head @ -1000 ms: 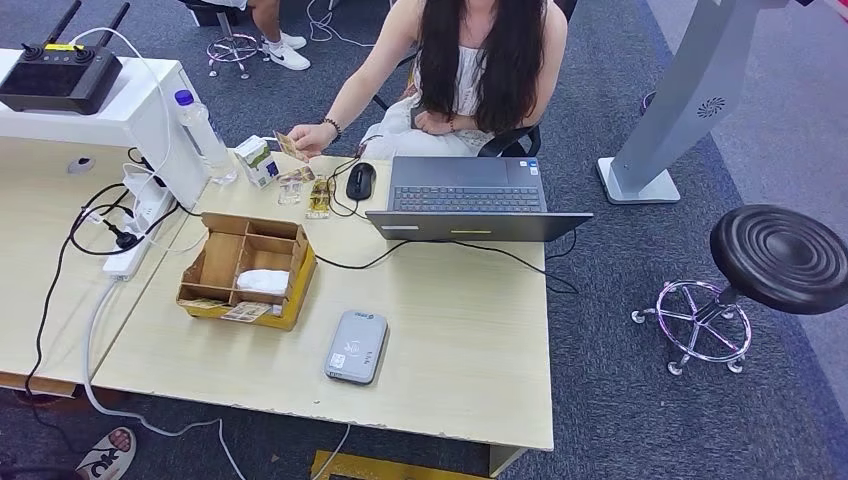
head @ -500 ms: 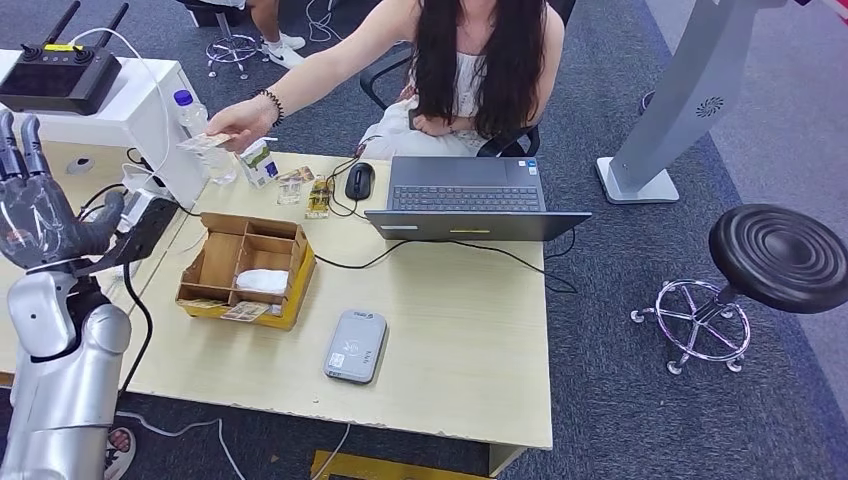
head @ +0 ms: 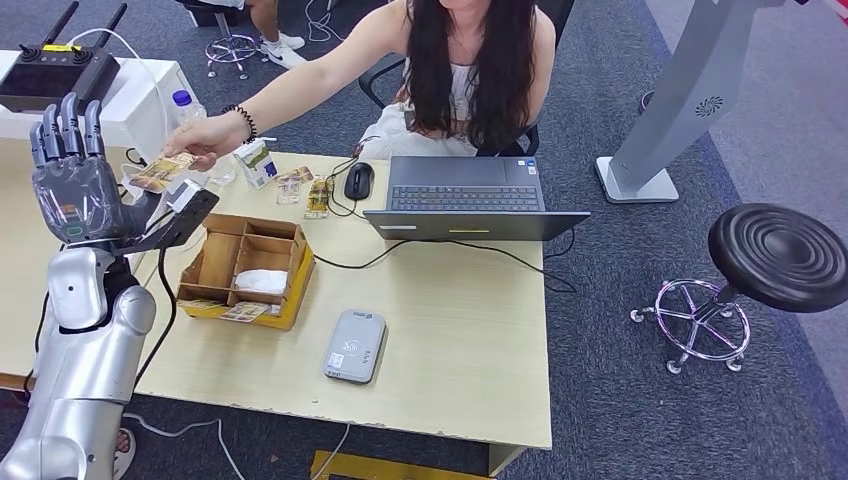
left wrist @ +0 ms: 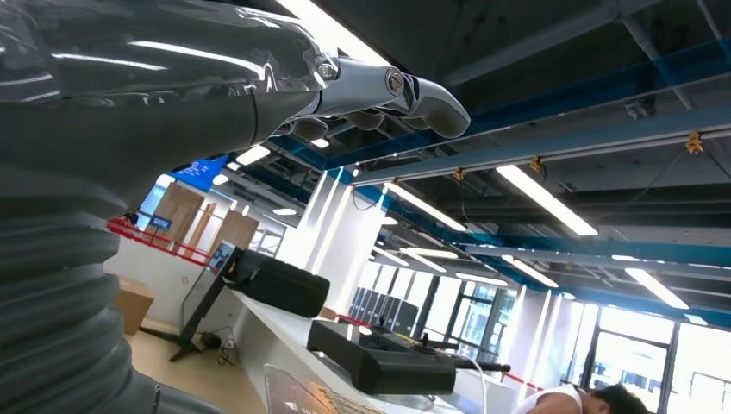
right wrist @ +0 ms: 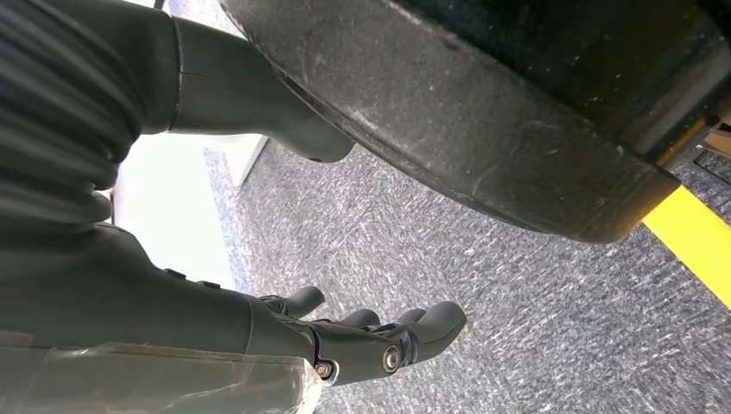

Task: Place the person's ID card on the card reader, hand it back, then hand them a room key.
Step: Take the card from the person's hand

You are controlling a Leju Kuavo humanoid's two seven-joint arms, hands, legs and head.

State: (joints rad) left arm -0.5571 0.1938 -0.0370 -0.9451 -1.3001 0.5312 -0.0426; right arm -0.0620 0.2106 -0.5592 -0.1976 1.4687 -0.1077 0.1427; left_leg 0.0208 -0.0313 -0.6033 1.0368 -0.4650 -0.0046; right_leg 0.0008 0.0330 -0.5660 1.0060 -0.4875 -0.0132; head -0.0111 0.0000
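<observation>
Holding nothing, the grey left hand stands raised at the far left, fingers spread | right hand hangs over carpet, fingers loosely curled, empty | small yellowish ID card in the person's hand, just beside the left hand | flat grey card reader near the pale wooden desk front edge.

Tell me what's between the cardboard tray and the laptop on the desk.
In the head view, bare desktop crossed by a black cable separates the cardboard tray from the laptop.
</observation>
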